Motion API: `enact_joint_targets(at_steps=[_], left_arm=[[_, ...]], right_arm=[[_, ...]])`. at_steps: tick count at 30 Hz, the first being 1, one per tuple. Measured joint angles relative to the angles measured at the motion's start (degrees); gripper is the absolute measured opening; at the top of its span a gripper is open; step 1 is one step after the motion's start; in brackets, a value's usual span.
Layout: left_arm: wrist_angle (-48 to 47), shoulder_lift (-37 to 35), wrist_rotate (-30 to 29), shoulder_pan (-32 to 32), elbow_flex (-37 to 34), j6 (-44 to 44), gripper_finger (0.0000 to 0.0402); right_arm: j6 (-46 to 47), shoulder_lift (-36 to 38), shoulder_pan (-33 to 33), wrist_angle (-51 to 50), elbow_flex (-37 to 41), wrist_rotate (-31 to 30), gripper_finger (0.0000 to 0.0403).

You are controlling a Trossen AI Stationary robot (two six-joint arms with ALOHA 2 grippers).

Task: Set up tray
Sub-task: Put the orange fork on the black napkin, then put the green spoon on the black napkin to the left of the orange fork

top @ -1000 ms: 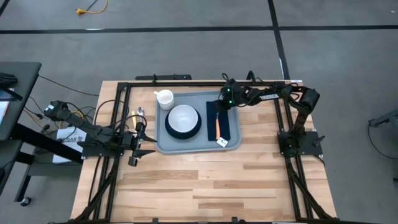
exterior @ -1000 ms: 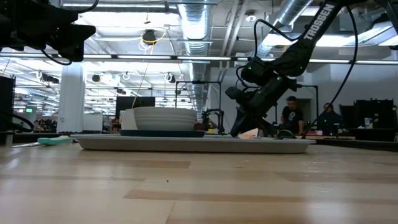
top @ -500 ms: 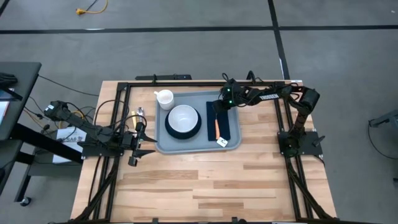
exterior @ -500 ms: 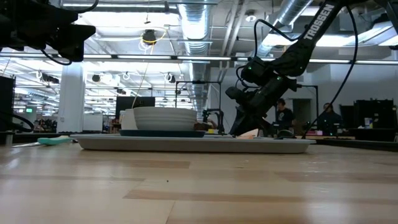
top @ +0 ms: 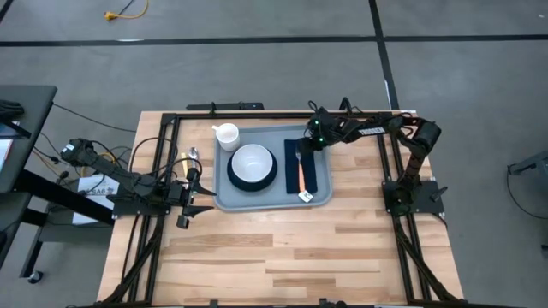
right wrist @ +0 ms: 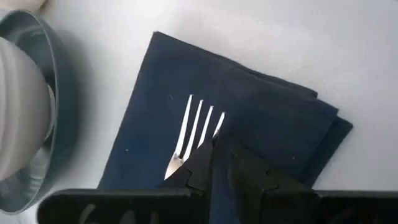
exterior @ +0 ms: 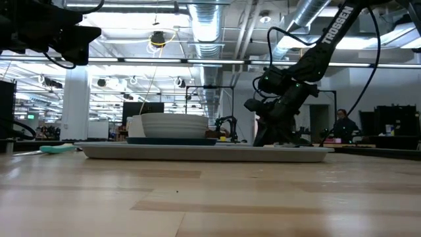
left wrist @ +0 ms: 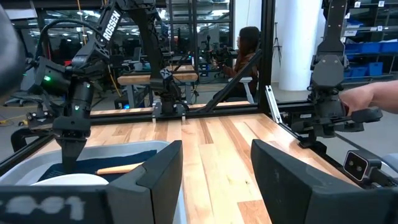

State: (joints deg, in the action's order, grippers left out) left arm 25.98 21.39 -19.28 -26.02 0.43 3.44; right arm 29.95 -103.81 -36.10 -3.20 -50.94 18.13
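the left gripper [top: 190,205] is held well up at the table's [top: 282,248] left edge, just off the tray's near-left corner, fingers spread apart and holding nothing. next, the tray [top: 224,198] sits in the far middle of the table. a white mug [top: 227,134] stands in its far-left corner, then comes a white bowl [top: 253,161] on a dark plate [top: 243,182]. right of that lies a dark napkin [top: 313,180] with an orange-handled fork [top: 300,171] on top, tines toward the far edge. the right gripper [top: 312,144] is over the napkin's far end, fingers nearly closed with nothing clearly between them, tips just beside the tines. a person [left wrist: 245,53] sits beyond the table.
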Motion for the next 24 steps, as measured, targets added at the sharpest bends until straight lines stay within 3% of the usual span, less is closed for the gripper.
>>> enact_joint_targets(at_steps=[7,15,18,24], left_arm=[[-0.01,-0.02,-0.01,0.0,0.0,0.0,0.018],[0.0,0.0,-0.01,-0.02,0.0,0.01,0.018],[-0.19,-0.02,-0.01,-0.02,-0.02,0.0,0.018],[-4.55,0.0,0.0,-0.02,-0.01,0.0,0.018]], right_arm=[[-0.48,3.99,-0.02,-0.2,0.02,-0.41,0.004],[-2.9,16.55,0.72,-5.15,0.02,-1.52,0.0039],[-5.08,22.75,3.99,-9.53,0.02,-6.8,0.004],[-5.84,31.93,18.19,-17.51,0.02,-28.1,0.004]])
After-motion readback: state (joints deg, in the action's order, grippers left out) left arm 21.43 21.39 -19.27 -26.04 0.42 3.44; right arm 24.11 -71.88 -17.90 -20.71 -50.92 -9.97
